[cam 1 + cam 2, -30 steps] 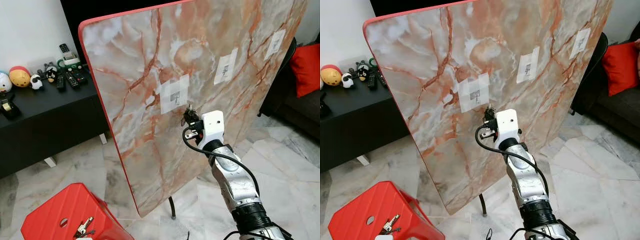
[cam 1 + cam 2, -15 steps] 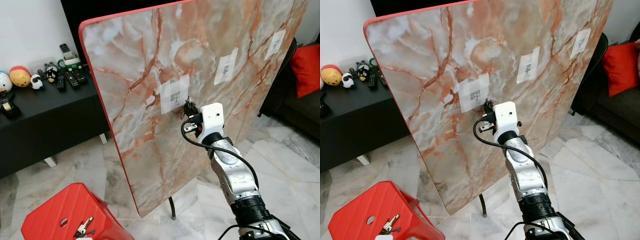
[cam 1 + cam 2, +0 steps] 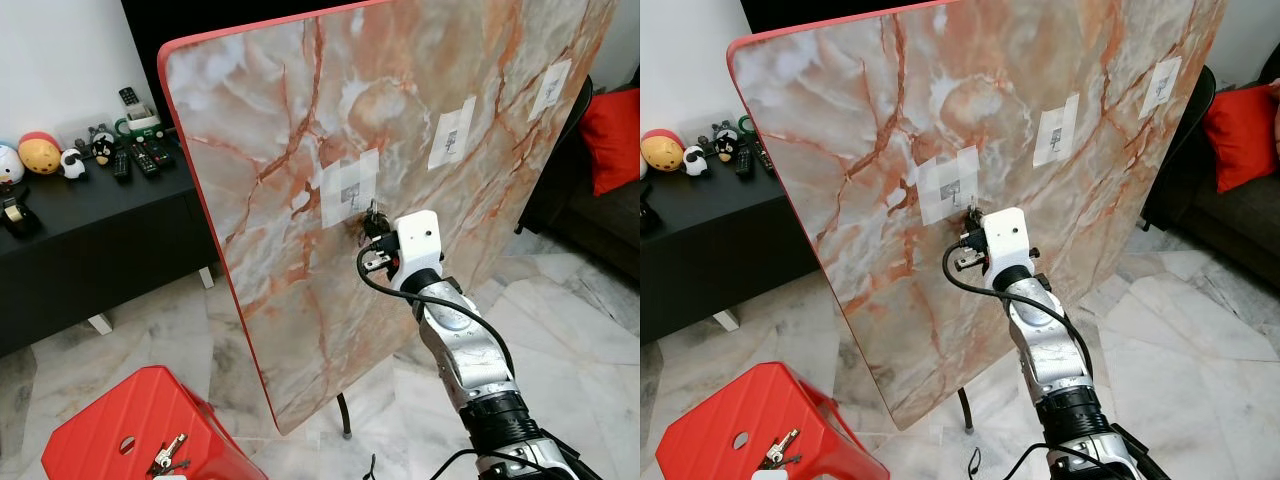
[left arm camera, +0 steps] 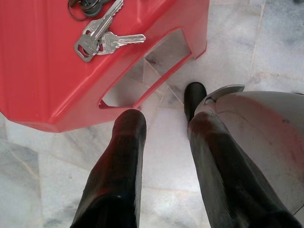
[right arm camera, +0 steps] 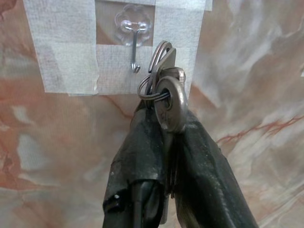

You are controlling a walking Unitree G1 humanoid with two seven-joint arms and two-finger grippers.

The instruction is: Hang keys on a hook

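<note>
My right gripper is raised against the upright marble-patterned board and is shut on a bunch of keys. The key ring pokes up from the fingertips, close beside and slightly below the small clear hook taped to the board. That hook sits on a white tape patch. My left gripper hangs open above the floor beside a red stool, with another set of keys lying on the stool.
Two more taped hooks sit further right on the board. The red stool stands at the lower left. A black cabinet with toys and remotes lines the left wall. A dark sofa with a red cushion is at right.
My right gripper has moved up and to the left with the keys, closing in on the taped hook. The left arm has not moved.
</note>
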